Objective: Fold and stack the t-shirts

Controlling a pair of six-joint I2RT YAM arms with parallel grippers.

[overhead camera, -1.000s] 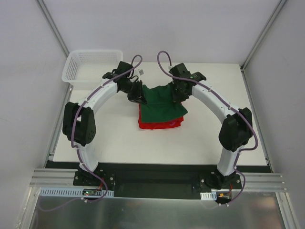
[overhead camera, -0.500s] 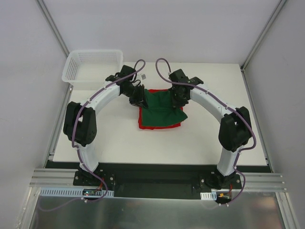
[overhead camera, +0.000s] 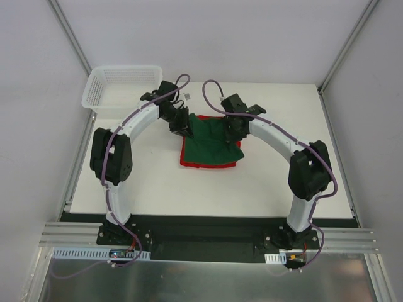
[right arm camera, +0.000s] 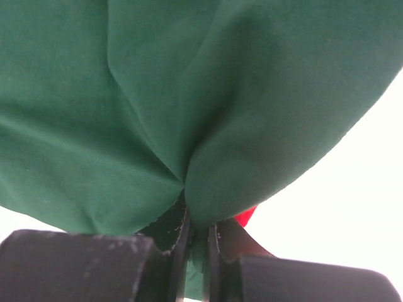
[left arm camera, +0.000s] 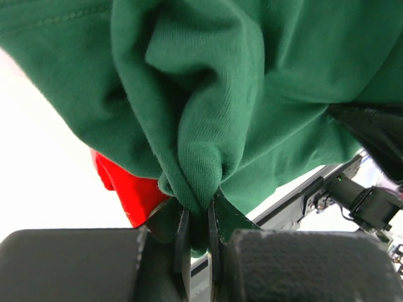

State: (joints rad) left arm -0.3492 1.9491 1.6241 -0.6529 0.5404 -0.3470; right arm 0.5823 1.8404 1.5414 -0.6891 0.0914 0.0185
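The dark green t-shirt [overhead camera: 211, 141] lies folded over the red t-shirt [overhead camera: 189, 162] in the middle of the table; only red edges show at the left, bottom and top. My left gripper [overhead camera: 183, 128] is shut on the green shirt's far left corner, the cloth bunched between its fingers [left arm camera: 199, 217]. My right gripper [overhead camera: 234, 132] is shut on the far right corner, a fold of green t-shirt [right arm camera: 208, 119] pinched at its jaws [right arm camera: 196, 233]. A bit of red t-shirt [left arm camera: 126, 189] shows under the green t-shirt [left arm camera: 208, 94] in the left wrist view, and a red sliver [right arm camera: 247, 216] in the right wrist view.
A white mesh basket [overhead camera: 119, 88] stands at the far left corner of the white table [overhead camera: 283, 182]. Grey walls close the table in at the back and sides. The arm bases sit on a rail [overhead camera: 208, 239] at the near edge.
Both grippers moved down a little with the green shirt. Less red shows at the near edge.
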